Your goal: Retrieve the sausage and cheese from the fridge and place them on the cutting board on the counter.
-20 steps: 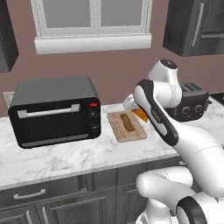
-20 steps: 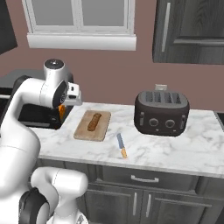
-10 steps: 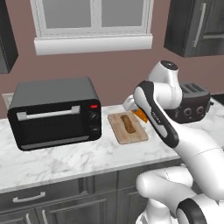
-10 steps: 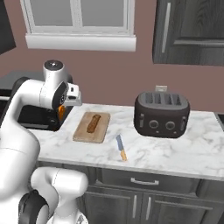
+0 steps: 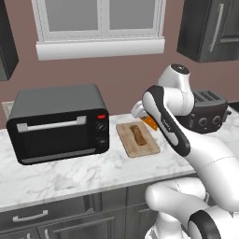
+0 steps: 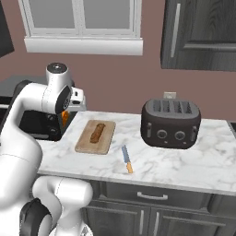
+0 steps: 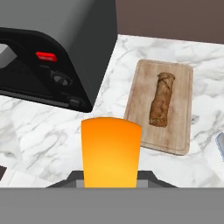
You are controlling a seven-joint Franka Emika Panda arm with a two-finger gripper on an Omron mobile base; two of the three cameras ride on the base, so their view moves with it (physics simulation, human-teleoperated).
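Note:
An orange-yellow cheese wedge sits between my fingers, with my gripper shut on it. I hold it in the air over the white marble counter, close by the cutting board. The cheese shows below my hand, and from the other side the gripper hangs left of the cutting board. A thick mottled tan-brown sausage lies lengthwise on the cutting board. The fridge is out of view.
A black toaster oven stands left of the board, very near my hand. A dark toaster stands to the right. A small orange-handled knife lies on the counter in front of the board. Window and dark wall cabinets are behind.
Almost nothing has moved. My whole body has moved very slightly nearer the counter. The sausage, board and knife lie as before.

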